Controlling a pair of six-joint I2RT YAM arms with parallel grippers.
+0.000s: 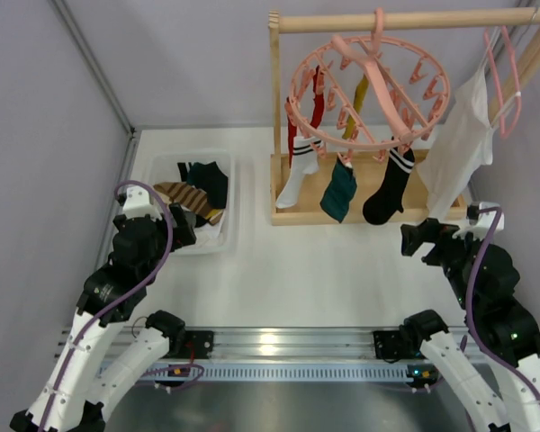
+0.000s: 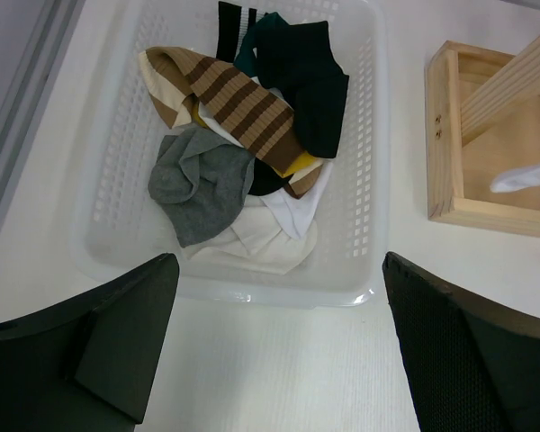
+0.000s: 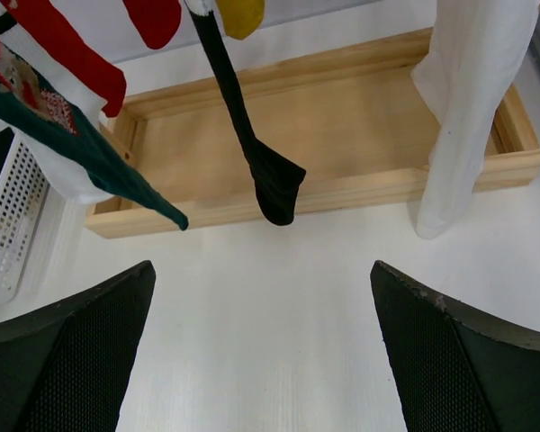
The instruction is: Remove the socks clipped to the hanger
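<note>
The round pink hanger (image 1: pixel 375 76) hangs from a wooden rail (image 1: pixel 405 20). Clipped socks dangle from it: white with dark stripes (image 1: pixel 295 175), teal (image 1: pixel 339 191), black with white stripes (image 1: pixel 389 191), red (image 1: pixel 317 108) and mustard yellow (image 1: pixel 355 106). My right gripper (image 1: pixel 414 238) is open, high over the table in front of the black sock (image 3: pixel 270 184) and the teal sock (image 3: pixel 90 162), touching neither. Nothing lies between the jaws of this gripper (image 3: pixel 261 270). My left gripper (image 1: pixel 184 225) is open and empty at the near rim of a basket; in the wrist view the left gripper (image 2: pixel 279 270) holds nothing.
A white plastic basket (image 2: pixel 369 180) at the left holds several loose socks, among them a brown striped one (image 2: pixel 243 99) and a grey one (image 2: pixel 198 184). The rack's wooden base tray (image 3: pixel 342 117) sits under the hanger. A large white garment (image 1: pixel 459 144) hangs on a thin pink hanger (image 1: pixel 508 81) at the right.
</note>
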